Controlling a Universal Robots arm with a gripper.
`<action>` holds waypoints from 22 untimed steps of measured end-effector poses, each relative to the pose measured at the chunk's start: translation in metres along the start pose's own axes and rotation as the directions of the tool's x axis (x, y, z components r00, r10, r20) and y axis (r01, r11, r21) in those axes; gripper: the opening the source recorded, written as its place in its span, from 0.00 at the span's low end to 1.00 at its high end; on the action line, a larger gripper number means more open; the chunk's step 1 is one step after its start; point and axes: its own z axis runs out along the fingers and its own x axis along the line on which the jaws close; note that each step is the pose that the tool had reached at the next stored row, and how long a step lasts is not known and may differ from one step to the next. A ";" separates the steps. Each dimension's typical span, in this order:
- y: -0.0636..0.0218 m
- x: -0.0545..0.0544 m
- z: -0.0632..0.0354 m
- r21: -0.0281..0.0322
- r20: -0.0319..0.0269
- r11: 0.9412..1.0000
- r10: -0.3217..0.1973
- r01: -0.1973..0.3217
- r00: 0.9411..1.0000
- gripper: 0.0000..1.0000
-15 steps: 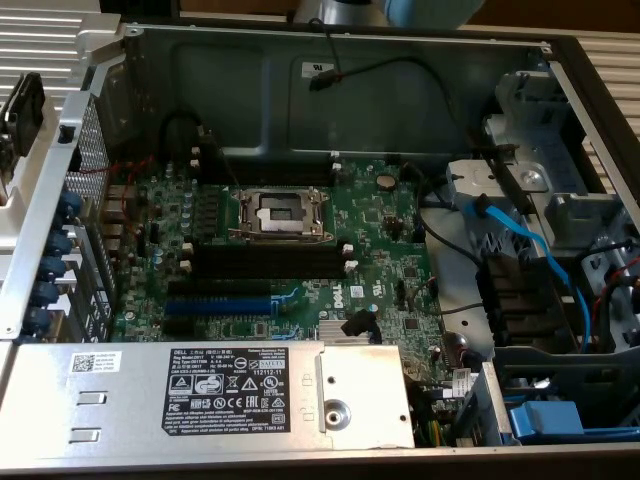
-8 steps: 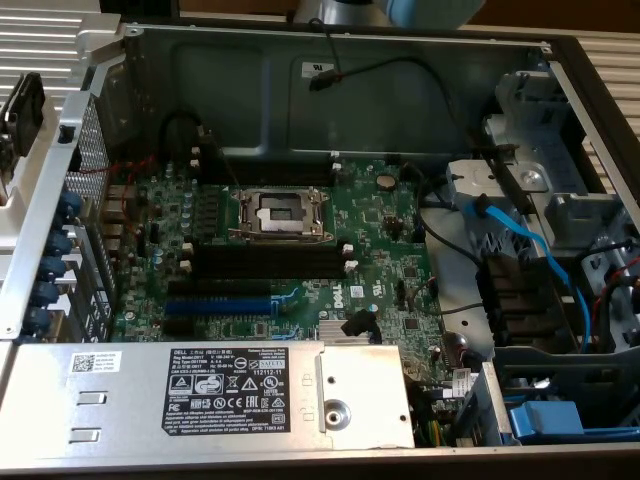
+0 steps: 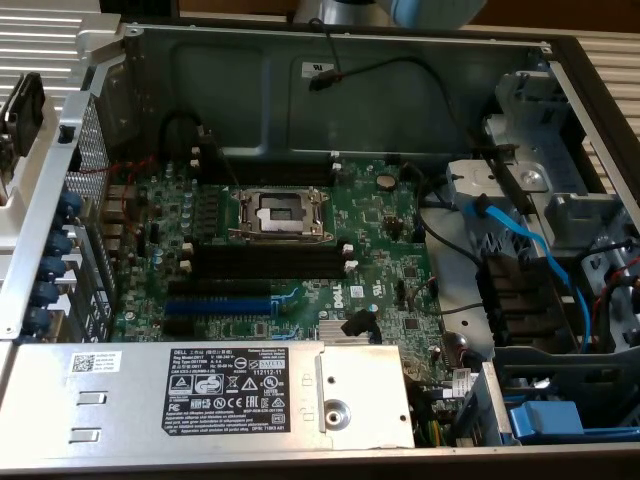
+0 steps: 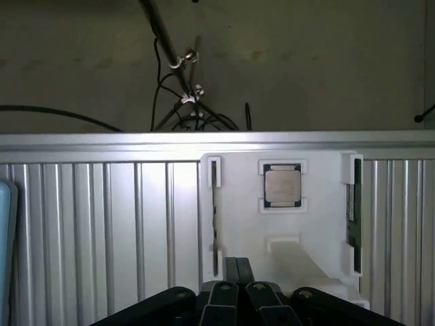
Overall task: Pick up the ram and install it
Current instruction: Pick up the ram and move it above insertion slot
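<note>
Exterior view, from its left: I see the power supply [image 3: 200, 395], the motherboard [image 3: 390, 240] with its black memory slots [image 3: 265, 262] beside the processor socket [image 3: 278, 213], then blue cables [image 3: 530, 250]. Wrist view: the ram [image 4: 353, 207] stands on edge in a white holder [image 4: 238, 204], alongside a processor chip [image 4: 282, 185]. My claw [image 4: 236, 266], pressed together and pinching nothing, hangs near the holder.
</note>
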 end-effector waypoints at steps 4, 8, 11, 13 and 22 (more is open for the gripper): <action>-0.0079 0.002 0.0073 0.000 0.000 1.000 -0.005 0.005 1.000 0.10; -0.0089 -0.004 0.0145 0.000 0.000 1.000 -0.011 0.011 1.000 0.10; -0.0087 -0.008 0.0189 0.000 0.003 1.000 -0.016 0.016 1.000 0.10; -0.0085 -0.009 0.0224 0.000 0.003 1.000 -0.021 0.021 1.000 0.10; -0.0073 -0.009 0.0387 0.000 0.005 0.999 -0.034 0.034 0.999 0.10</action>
